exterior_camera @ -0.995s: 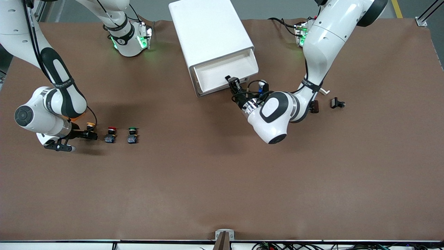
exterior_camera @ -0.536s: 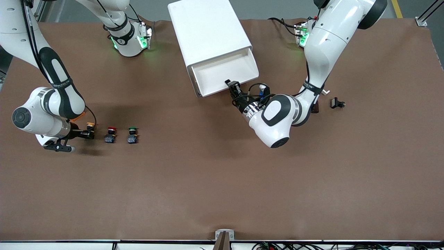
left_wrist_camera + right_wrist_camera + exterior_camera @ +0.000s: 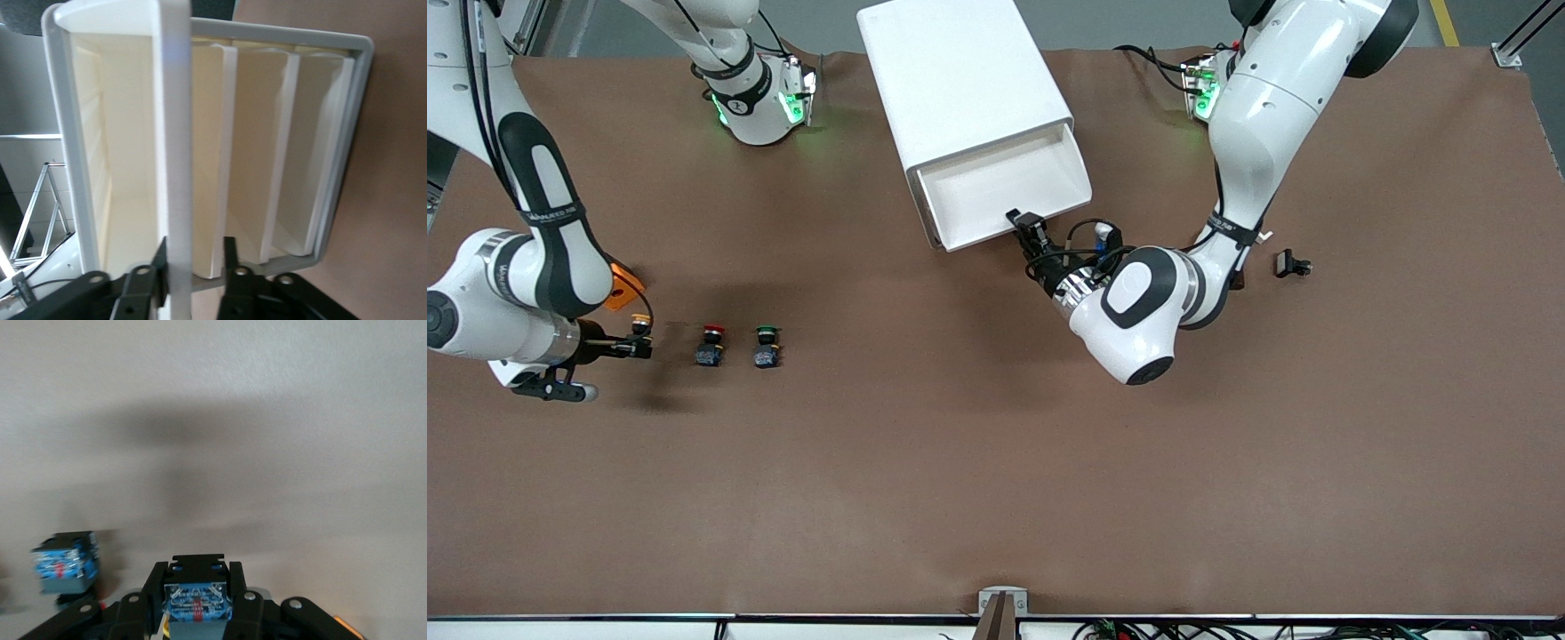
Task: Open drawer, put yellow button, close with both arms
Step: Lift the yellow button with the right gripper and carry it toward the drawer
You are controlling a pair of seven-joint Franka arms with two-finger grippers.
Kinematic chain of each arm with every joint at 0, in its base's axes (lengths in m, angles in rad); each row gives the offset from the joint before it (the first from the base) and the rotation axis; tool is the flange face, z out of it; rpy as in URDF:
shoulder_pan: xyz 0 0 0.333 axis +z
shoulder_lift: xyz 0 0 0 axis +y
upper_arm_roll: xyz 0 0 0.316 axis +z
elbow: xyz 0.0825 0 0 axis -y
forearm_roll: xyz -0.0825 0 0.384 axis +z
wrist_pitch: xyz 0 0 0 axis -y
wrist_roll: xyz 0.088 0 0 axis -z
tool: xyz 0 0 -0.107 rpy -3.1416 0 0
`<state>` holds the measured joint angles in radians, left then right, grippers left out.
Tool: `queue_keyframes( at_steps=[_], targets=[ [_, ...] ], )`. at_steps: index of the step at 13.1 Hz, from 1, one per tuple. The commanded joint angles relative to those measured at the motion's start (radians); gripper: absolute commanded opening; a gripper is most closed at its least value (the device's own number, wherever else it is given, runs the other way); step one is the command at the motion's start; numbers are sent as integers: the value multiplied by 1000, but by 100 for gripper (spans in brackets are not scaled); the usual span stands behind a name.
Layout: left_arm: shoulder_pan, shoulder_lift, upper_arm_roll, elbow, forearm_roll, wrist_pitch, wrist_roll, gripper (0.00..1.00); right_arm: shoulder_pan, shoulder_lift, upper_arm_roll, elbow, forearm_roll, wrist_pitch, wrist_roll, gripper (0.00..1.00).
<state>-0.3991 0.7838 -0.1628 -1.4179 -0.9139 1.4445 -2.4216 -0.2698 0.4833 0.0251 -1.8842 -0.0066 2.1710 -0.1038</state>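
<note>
Your right gripper has lifted the yellow button it clenches, while your left gripper has let go of the open drawer front.

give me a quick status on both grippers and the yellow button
Left gripper opening at the drawer front lip, drawer pulled out. Right gripper shut on the yellow button, lifted beside the red button. Nothing in the way.

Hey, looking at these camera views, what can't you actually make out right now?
- Yellow button: right wrist view shows only its blue body between the right gripper fingers; cap hidden.
- Drawer: left gripper opening at its front lip; lip cut by frame edge.
- Small black part: front view, too small to identify.
</note>
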Motion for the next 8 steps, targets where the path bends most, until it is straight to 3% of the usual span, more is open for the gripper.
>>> queue_keyframes(
  at_steps=[1,5,8],
  targets=[
    [-9,20,14,50,23,10,13,100,17,-9,4,80,39,-121,9,0],
    [9,11,25,117,39,1,15,100,52,-17,4,131,65,-218,85,0],
    [68,0,29,174,55,-1,16,100,113,-75,6,131,79,-302,229,0]
  ],
)
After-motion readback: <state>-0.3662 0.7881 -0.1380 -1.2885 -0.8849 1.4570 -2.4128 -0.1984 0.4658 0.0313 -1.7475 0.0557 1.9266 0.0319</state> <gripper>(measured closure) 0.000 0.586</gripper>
